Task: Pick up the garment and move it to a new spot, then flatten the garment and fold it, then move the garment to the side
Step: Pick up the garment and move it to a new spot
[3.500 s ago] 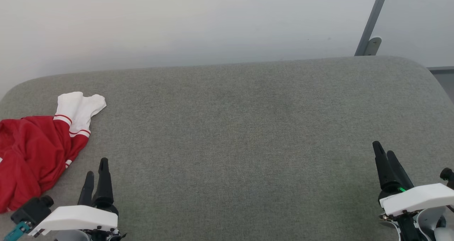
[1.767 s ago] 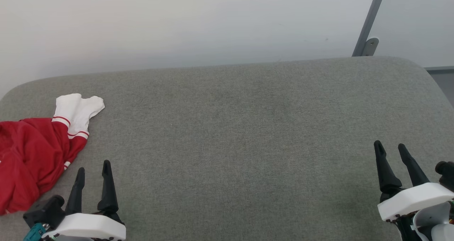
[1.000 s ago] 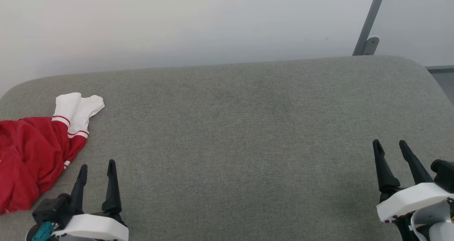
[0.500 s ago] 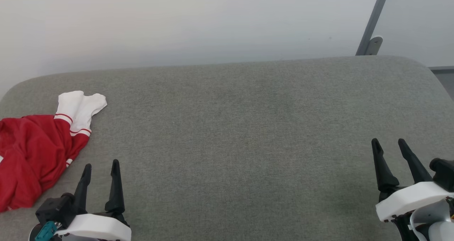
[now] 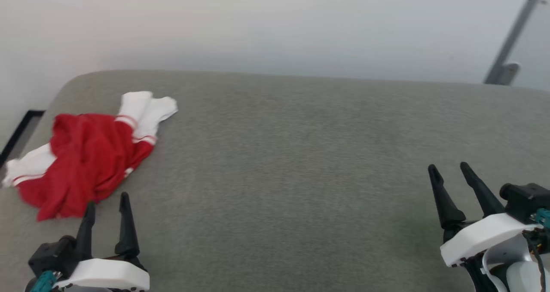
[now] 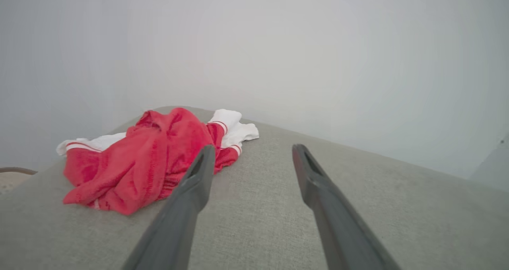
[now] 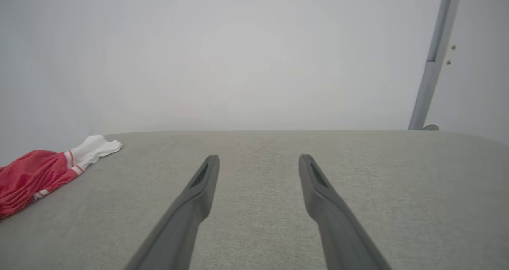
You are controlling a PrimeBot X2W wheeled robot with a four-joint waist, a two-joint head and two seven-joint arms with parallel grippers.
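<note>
Grey padded surface (image 5: 300,154) meets pale wall (image 5: 258,25); left gripper (image 5: 107,199) and right gripper (image 5: 448,167) gape empty.

Left gripper (image 5: 106,202) sits low on the robot's left, fingers spread and pointing forward, holding nothing. Right gripper (image 5: 449,173) mirrors it on the other side, jaws wide apart too, empty.

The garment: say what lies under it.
The garment lies crumpled directly on the grey cushion. Anything beneath its bunched folds is covered and cannot be seen.
</note>
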